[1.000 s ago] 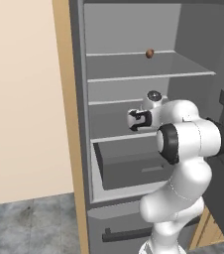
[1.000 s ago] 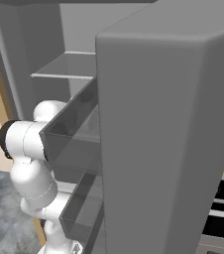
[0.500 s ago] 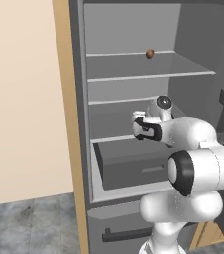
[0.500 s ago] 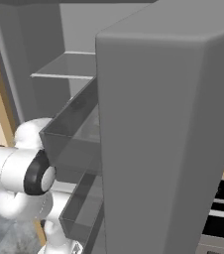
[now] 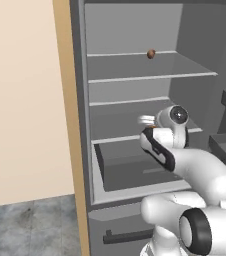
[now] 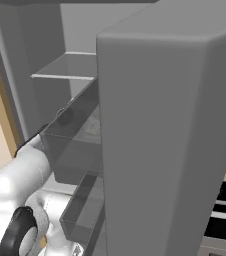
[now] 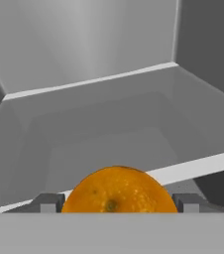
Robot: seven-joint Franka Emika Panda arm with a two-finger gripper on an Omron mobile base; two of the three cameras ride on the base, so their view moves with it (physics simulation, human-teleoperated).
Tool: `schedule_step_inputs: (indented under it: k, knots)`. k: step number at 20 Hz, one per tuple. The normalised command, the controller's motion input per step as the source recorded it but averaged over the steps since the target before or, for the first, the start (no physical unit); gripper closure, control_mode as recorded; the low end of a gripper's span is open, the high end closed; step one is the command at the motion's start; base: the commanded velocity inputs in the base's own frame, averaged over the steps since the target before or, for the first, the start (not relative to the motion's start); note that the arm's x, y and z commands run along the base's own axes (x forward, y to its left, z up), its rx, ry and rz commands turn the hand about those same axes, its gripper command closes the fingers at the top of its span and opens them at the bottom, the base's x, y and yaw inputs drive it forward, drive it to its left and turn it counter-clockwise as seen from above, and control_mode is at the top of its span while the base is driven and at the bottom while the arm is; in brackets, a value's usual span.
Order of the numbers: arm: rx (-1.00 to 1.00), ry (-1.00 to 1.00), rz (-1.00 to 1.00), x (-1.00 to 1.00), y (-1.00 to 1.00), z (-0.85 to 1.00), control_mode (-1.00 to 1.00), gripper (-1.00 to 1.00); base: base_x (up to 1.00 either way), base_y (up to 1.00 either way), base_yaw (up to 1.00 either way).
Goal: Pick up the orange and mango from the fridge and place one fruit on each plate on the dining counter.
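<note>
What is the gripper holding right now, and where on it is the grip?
The gripper holds the orange, one finger tip on each opposite side of the fruit, in front of the fridge shelf.

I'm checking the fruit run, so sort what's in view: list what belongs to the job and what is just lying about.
Part of the job:
- orange, sitting between the fingertips of the gripper
- fridge, standing open, with the arm reaching in over its drawer
- mango, the small brownish-red round thing on the upper shelf

Just lying about:
- nothing
</note>
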Motion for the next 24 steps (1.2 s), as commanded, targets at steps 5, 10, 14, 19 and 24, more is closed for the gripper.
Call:
schedule_step_inputs:
  k: [5, 10, 14, 19, 24]
  knots:
    - [0.00, -0.04, 0.00, -0.84, 0.05, 0.63, -1.00, 1.00, 0.00, 0.00, 0.00]
    - [0.00, -0.01, 0.00, -0.69, 0.06, 0.62, -1.00, 1.00, 0.00, 0.00, 0.00]
    - [0.00, -0.02, 0.00, -0.71, 0.05, 0.60, -1.00, 1.00, 0.00, 0.00, 0.00]
    - [0.00, -0.01, 0.00, -0.78, 0.12, 0.62, -1.00, 1.00, 0.00, 0.00, 0.00]
    - [0.03, 0.00, 0.00, -0.80, 0.15, 0.74, -1.00, 1.00, 0.00, 0.00, 0.00]
